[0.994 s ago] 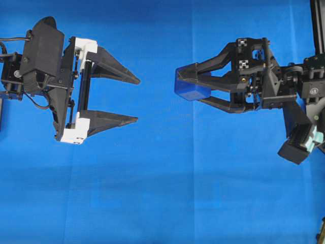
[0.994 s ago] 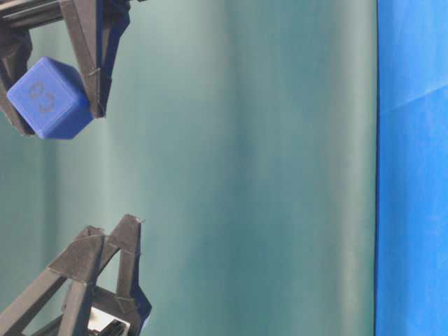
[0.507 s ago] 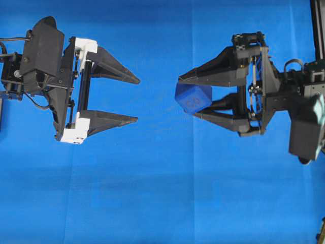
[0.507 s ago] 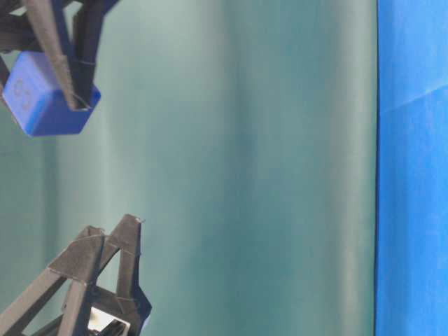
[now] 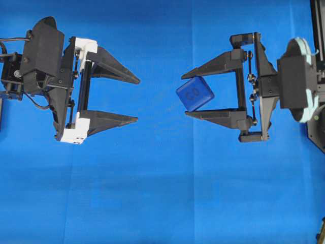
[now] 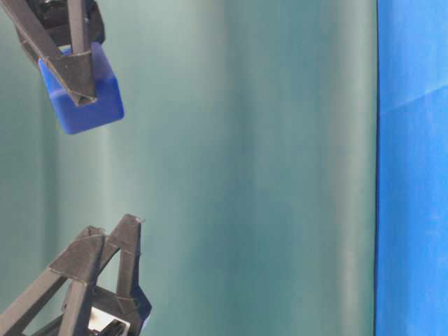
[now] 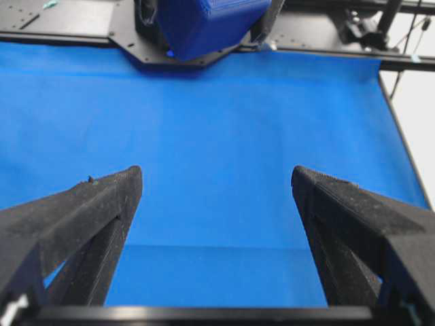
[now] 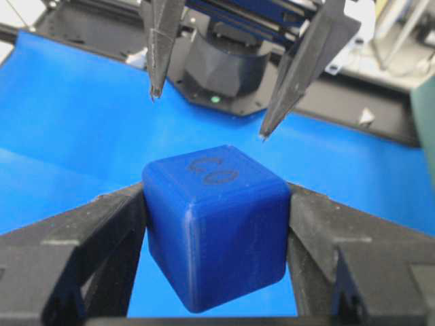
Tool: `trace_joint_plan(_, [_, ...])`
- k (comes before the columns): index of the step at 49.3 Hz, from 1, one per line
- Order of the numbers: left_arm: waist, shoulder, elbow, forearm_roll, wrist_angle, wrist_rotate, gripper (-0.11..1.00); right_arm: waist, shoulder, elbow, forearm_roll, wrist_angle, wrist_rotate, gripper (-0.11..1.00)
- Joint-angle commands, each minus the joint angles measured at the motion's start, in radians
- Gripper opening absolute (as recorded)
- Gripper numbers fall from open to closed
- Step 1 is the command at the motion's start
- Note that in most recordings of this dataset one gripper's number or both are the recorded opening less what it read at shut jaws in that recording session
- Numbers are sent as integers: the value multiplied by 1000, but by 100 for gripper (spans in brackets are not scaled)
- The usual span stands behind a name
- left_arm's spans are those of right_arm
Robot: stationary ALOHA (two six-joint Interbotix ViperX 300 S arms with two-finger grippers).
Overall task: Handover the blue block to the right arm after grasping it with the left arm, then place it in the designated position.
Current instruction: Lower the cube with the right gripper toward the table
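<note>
Right gripper [image 5: 186, 95] rolled; blue block [image 5: 195, 93] clamped aloft.

- Only readable mark you've got: on the blue block [image 5: 195, 93], top face, faint embossed chars, look like "CO" or "GO" in overhead view.
- Right wrist view: same mark on block's upper face [image 8: 215, 170], reads approx "CO"; can't settle 1st letter.
- Table-level & left wrist views: no text legible on block.
- No other labels, brands or nos. readable anywhere.
</note>
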Motion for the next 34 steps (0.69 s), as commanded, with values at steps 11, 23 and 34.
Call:
trace_joint_plan(11, [2,-17,-11,2,-8,0,93,9,-12,-32,3,58,29,52])
trace_joint_plan(23, [2,-17,-12,2,-8,0,93,9,-12,-35,3,72,31,52])
trace_joint_plan(34, [2,-15,-12,2,-9,0,93,9,-12,-35,3,74,31,52])
